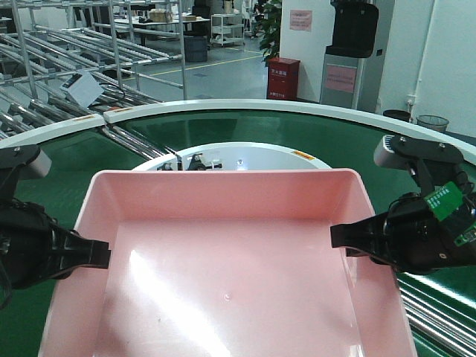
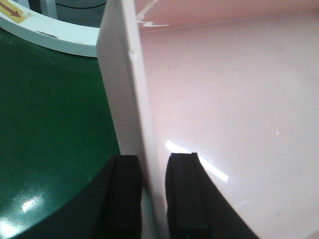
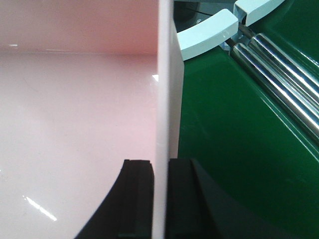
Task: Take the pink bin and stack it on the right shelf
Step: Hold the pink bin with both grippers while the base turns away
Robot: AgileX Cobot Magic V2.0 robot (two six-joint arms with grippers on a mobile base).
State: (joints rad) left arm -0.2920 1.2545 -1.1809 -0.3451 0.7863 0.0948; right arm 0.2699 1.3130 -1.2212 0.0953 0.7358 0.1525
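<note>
The pink bin (image 1: 223, 282) fills the near middle of the front view, lying over the green belt, and it is empty. My left gripper (image 1: 104, 253) is shut on its left wall. In the left wrist view the gripper (image 2: 153, 160) has one finger outside the pink bin's rim (image 2: 130, 99) and one inside. My right gripper (image 1: 336, 236) is shut on the right wall. The right wrist view shows the gripper (image 3: 159, 163) pinching the pink bin's thin wall (image 3: 167, 99) the same way. The right shelf is out of view.
The green curved conveyor belt (image 1: 297, 130) runs under and behind the bin, around a white inner rim (image 1: 238, 152). Steel rollers (image 1: 439, 316) lie at the near right, also seen as steel rollers (image 3: 279, 74). Roller racks (image 1: 74, 44) stand at the back left, a red box (image 1: 282, 78) behind.
</note>
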